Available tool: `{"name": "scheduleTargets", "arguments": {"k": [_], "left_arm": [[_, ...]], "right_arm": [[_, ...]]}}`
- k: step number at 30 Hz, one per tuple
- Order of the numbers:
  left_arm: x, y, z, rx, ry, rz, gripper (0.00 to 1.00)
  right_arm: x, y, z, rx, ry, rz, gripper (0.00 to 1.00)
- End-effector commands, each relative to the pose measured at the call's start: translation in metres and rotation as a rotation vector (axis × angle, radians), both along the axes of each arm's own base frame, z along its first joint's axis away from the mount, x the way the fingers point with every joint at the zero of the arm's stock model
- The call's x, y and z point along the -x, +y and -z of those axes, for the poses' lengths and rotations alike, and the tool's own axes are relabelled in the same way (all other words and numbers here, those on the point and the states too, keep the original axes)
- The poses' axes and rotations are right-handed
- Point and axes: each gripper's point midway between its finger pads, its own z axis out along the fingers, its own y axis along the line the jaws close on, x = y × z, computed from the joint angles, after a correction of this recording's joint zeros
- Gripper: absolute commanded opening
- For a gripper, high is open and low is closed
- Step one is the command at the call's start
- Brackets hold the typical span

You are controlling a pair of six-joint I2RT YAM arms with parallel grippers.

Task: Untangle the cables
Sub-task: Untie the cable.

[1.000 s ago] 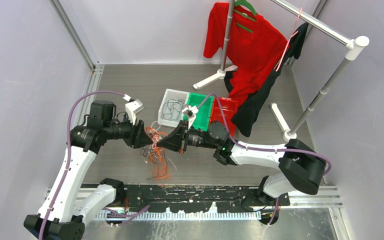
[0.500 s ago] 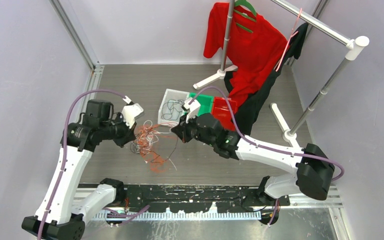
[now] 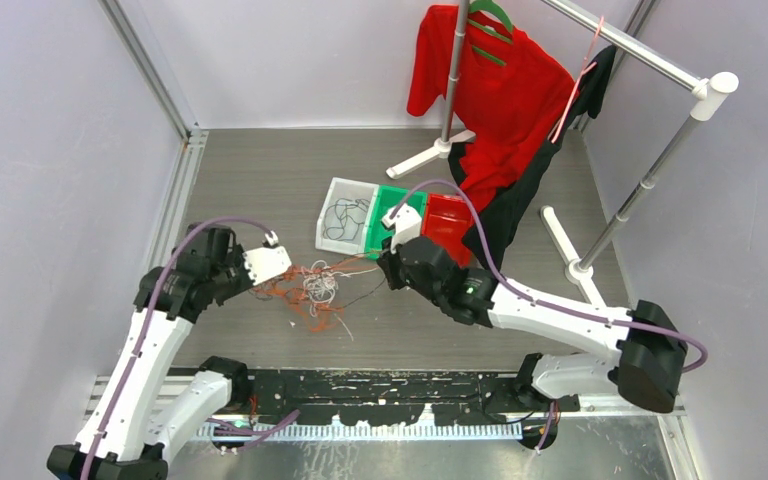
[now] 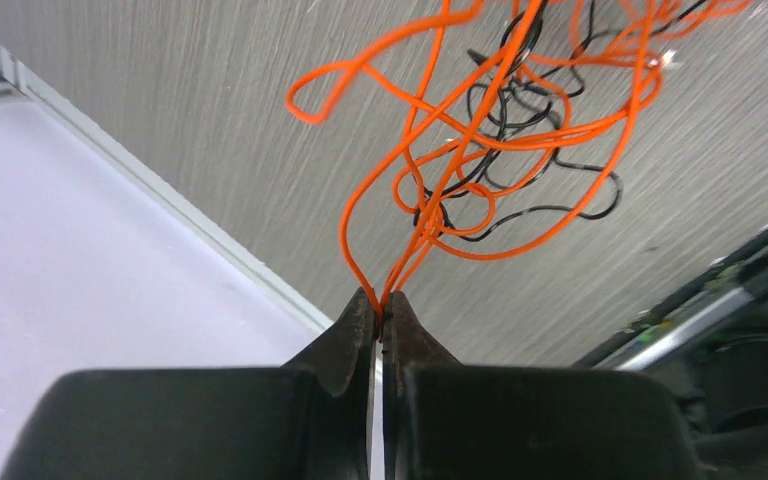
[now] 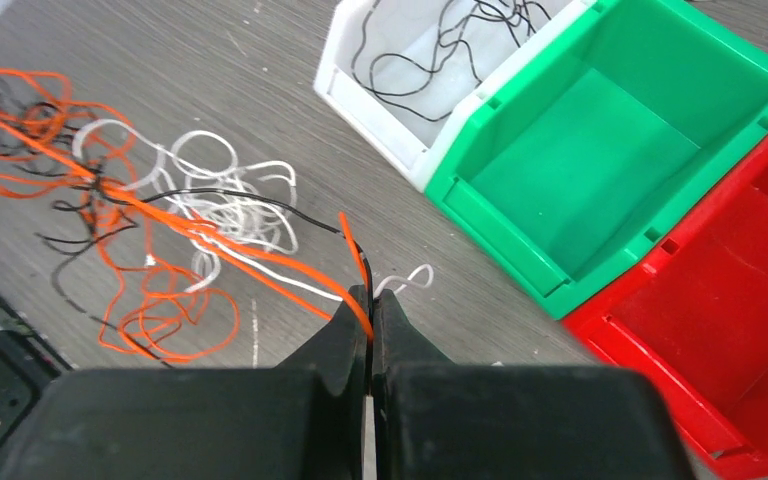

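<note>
Glossy smooth plastic green bin [image 5: 600, 150], smooth-coated cables [image 3: 315, 288], matt table [image 3: 260, 170] w/ fine grain, cloth red shirt [image 3: 500, 90].

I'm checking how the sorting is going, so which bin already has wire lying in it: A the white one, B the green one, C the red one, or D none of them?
A: thin black cables lie inside the white bin, while the green bin and the visible part of the red bin show only bare floors.
</note>
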Motion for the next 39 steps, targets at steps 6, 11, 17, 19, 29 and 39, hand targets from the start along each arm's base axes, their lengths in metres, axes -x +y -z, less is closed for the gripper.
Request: {"name": "scheduleTargets", "arguments": {"k": [6,11,17,19,29,39], "left_arm": [[-0.017,0.066,0.028,-0.381,-0.008,-0.024,0.00],[-0.021,0.088,0.057,-0.403,0.070,-0.047,0.00],[-0.006,0.062,0.070,-0.161,0.215,-0.070,0.00],[-0.002,0.045,0.063,-0.063,0.232,-0.065,0.00],[0.006,-0.002,0.018,0.225,0.298,-0.072,0.00],[0.024,-0.065,-0.109,0.557,0.138,0.079,0.00]], "right_arm": [[0.008,-0.064,-0.018,0.009,-0.045,0.157,0.01],[0.012,-0.095,-0.028,0.007,-0.074,0.231,0.02],[0.027,-0.070,-0.025,-0.086,-0.015,0.101,0.14],[0.034,-0.052,-0.022,-0.126,0.027,0.030,0.17],[0.055,-0.004,-0.037,-0.259,0.100,-0.179,0.32],[0.043,0.060,-0.084,-0.285,-0.080,-0.433,0.69]]}}
